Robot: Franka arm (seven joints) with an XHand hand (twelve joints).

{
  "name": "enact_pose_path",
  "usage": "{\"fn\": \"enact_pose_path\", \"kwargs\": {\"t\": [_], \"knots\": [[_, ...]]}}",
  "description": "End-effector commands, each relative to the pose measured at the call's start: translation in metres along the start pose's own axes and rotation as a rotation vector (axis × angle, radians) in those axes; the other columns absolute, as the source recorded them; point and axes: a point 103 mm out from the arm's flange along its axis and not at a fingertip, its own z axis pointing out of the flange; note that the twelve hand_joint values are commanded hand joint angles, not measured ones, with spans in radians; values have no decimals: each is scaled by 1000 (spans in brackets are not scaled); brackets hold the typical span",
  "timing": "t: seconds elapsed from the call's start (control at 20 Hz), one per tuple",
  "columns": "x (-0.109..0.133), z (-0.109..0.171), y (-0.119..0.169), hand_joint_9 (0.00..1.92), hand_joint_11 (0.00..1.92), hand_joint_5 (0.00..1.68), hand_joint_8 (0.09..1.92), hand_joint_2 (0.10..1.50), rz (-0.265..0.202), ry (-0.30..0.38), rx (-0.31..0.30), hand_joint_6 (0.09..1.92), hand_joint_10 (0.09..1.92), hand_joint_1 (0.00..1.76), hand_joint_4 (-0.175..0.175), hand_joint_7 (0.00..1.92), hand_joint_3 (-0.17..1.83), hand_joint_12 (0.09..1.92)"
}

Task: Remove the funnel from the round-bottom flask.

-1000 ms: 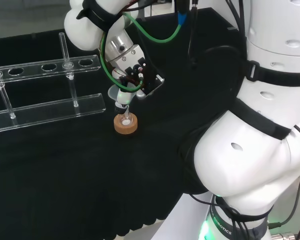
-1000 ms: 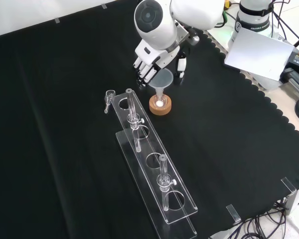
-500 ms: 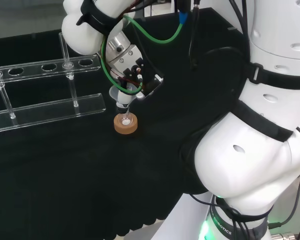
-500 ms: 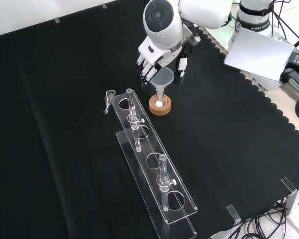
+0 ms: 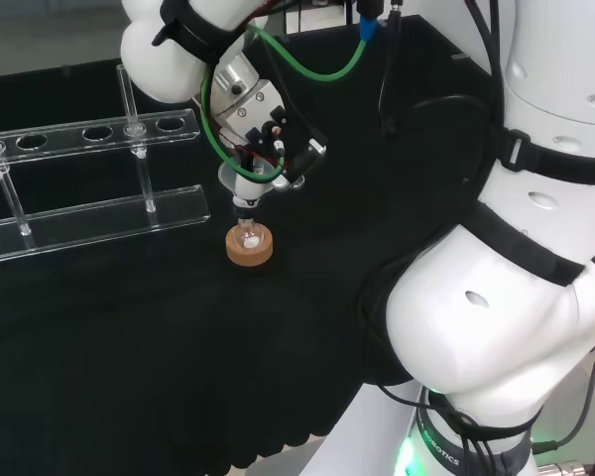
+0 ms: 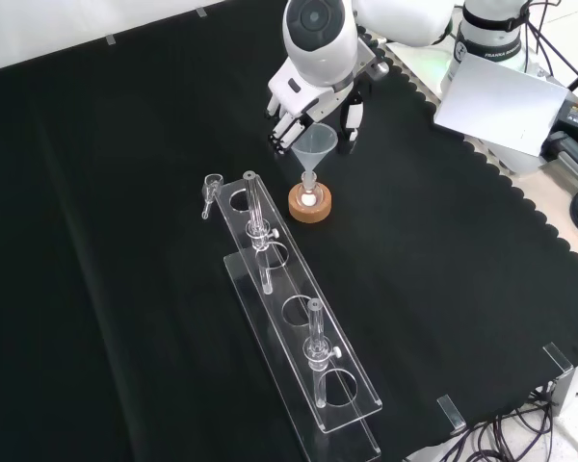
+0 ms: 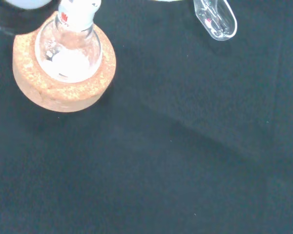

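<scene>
From my station I read this as the lifting step. The black and white hand (image 6: 308, 108) has its fingers (image 6: 283, 130) closed around the rim of the clear cone-shaped plastic funnel (image 6: 314, 144), the thumb on the far side in the front view. The funnel stands upright with its stem tip at the mouth of the small clear round-bottom glass flask (image 6: 309, 197); I cannot tell whether the tip is out of the neck or just inside it. The flask sits in the round cork ring stand (image 6: 310, 206) on the black-clothed counter (image 6: 125, 289), just beyond the end of the long clear plastic tube rack (image 6: 303, 327) in the front view. The wrist view looks down on the flask's bulb (image 7: 68, 53) (something white lies at its bottom).

My judgement is that the next move calls for a straight vertical rise until the stem plainly clears the neck, then a sideways carry away from the rack. Any tilt before clearance could lever the light flask out of its ring.
</scene>
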Motion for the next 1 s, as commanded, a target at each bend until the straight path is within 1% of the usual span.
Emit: {"fn": "enact_pose_path", "kwargs": {"t": [0.05,0.25,0.55,0.75,0.9,1.0], "knots": [[-6,-15,-9,1176,902,660,726,798,7,-40,28,692,317,943,-46,689,452,977],[-11,-27,-21,1175,898,659,728,796,15,-40,3,699,313,943,-44,685,456,979],[-13,-40,-38,1177,895,658,731,794,28,-48,-19,707,310,943,-43,683,462,982],[-15,-54,-49,1177,892,661,732,792,42,-59,-34,712,309,943,-42,680,465,983],[-16,-64,-56,1177,890,662,733,791,52,-68,-32,715,308,942,-41,678,467,985],[-17,-69,-58,1176,889,663,733,791,57,-77,-17,717,307,941,-41,678,469,986]]}}
